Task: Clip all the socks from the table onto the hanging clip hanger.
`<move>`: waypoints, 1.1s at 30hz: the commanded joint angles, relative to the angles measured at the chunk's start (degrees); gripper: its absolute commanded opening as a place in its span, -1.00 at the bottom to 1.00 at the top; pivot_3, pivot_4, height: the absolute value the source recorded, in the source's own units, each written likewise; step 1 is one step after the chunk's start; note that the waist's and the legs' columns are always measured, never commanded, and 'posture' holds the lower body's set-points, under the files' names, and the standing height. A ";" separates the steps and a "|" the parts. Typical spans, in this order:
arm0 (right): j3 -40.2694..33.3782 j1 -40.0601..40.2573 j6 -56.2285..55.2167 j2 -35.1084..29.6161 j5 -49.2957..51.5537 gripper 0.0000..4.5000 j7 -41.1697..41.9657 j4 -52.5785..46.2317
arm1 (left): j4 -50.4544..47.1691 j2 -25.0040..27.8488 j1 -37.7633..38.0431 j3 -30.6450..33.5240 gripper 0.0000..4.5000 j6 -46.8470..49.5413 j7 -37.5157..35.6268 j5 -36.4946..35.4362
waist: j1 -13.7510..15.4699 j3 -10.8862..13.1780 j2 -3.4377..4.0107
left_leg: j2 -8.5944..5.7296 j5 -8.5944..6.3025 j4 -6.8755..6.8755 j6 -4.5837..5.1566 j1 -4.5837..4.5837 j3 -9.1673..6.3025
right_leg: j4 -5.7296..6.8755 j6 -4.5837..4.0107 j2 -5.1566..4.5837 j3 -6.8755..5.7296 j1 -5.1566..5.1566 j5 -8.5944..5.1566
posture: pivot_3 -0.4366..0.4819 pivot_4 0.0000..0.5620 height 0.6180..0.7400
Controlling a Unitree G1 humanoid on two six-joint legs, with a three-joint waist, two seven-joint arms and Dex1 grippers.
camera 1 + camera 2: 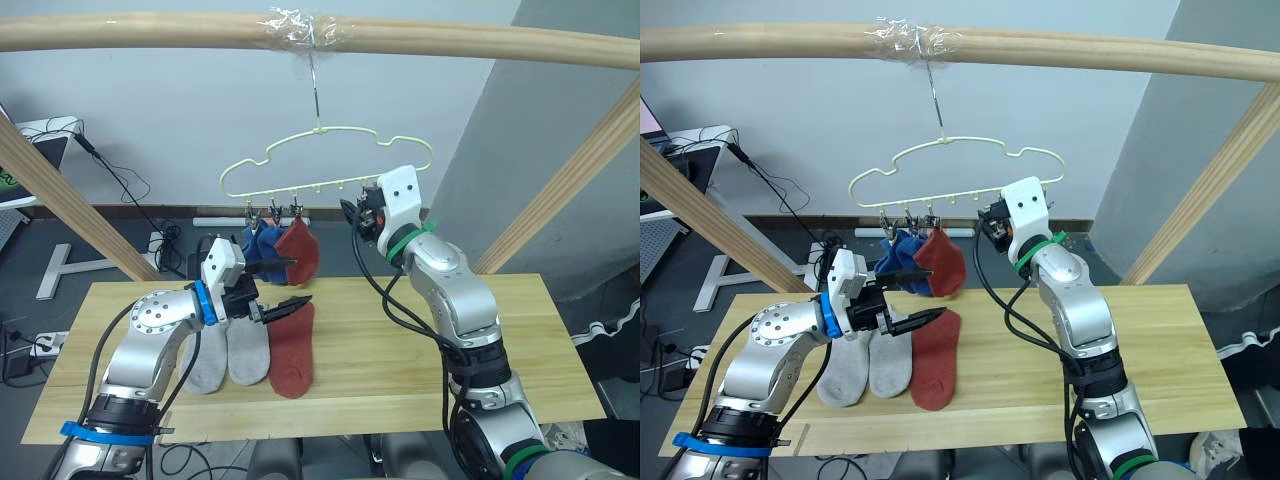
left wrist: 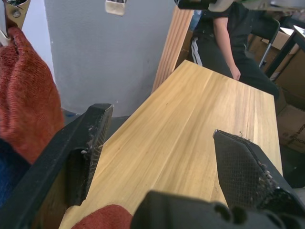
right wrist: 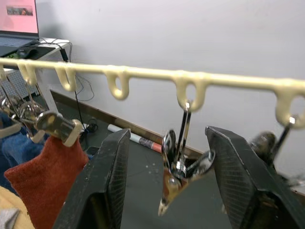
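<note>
The hanger [image 1: 325,165] hangs from the pole [image 1: 320,35] above the table [image 1: 400,350]; two blue socks [image 1: 262,243] and one red sock [image 1: 299,250] are clipped at its left end. Below them on the table lie two grey socks [image 1: 230,350] and a red sock [image 1: 292,350]. The left gripper [image 1: 283,284] is open and empty just above that red sock; the right gripper [image 3: 167,191], open, straddles a bare clip [image 3: 177,167] on the hanger.

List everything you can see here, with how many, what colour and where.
Socks on hanger: three, two blue, one rust red, clipped at its left end.
Socks on table: three, two light grey, one rust red, side by side.
Clip hanger: one, pale yellow, hooked on the pole.
Pole: one, pale wood, overhead.
Table: one, pale wood.
Left gripper: jaws open, above the table's red sock.
Right gripper: jaws open around an empty clip.
</note>
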 commanded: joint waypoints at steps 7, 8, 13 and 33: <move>-0.33 -1.65 -0.74 1.52 2.28 0.15 -1.19 -0.94 | -8.70 -0.03 -1.59 1.66 0.73 6.10 3.17 -3.05 | -0.02 0.00 0.00 | 0.00 0.00 0.01 0.00 -0.03 -0.02 | 0.01 0.00 0.00 -0.01 -0.01 0.00 | -0.01 -0.43 0.42; -0.34 -1.72 -0.80 1.54 2.30 0.15 -1.26 -0.84 | -9.73 0.16 -1.72 1.89 0.73 7.39 4.02 -3.15 | -0.01 0.00 0.00 | 0.00 0.00 0.01 0.00 -0.03 -0.02 | 0.01 0.00 0.00 -0.01 -0.01 0.00 | 0.00 -0.43 0.42; -0.23 -1.85 -1.01 1.40 2.18 0.15 -1.62 -0.38 | -14.22 0.52 -2.12 2.20 0.73 10.99 6.43 -3.50 | 0.00 -0.01 0.00 | 0.00 0.00 0.01 0.00 -0.02 -0.04 | 0.03 0.00 0.00 -0.02 -0.01 0.00 | 0.01 -0.44 0.42; 4.20 8.28 3.70 -3.21 0.64 0.15 -3.03 -8.20 | -22.10 0.44 -6.33 -1.39 0.73 21.47 11.07 -3.42 | 0.23 -0.02 -0.02 | -0.02 0.00 0.04 -0.01 -0.05 -0.07 | 0.05 0.01 -0.01 -0.04 -0.01 0.01 | 0.00 -0.43 0.42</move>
